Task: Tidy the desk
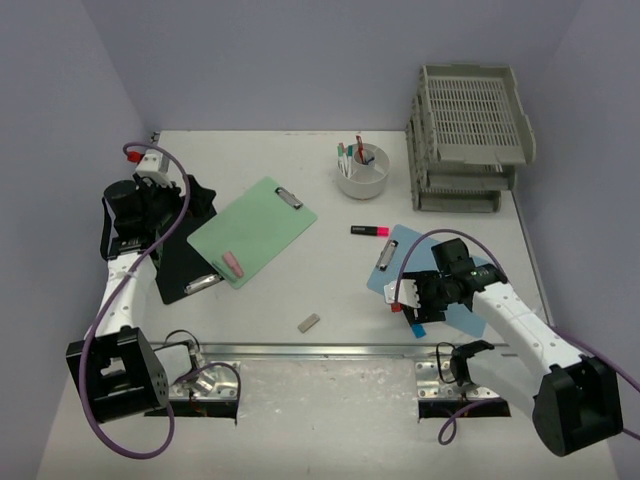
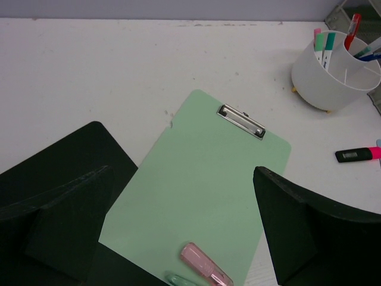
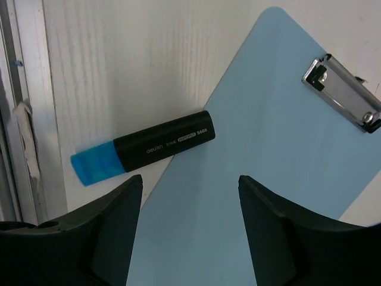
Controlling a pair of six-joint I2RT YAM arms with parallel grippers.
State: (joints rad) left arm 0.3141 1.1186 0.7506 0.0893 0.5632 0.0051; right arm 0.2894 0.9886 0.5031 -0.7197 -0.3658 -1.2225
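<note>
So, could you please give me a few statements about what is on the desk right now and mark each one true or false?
1. The blue highlighter lies partly on the blue clipboard. True.
2. The right claw is shut on the blue highlighter. False: the claw is open and the highlighter lies free ahead of it.
3. The green clipboard is clamped in the left claw. False: that claw is open, and the clipboard lies flat on the desk, overlapping a black clipboard.
4. The white pen cup holds several pens. True.
5. The pink highlighter stands in the pen cup. False: it lies flat on the desk beside the blue clipboard.
</note>
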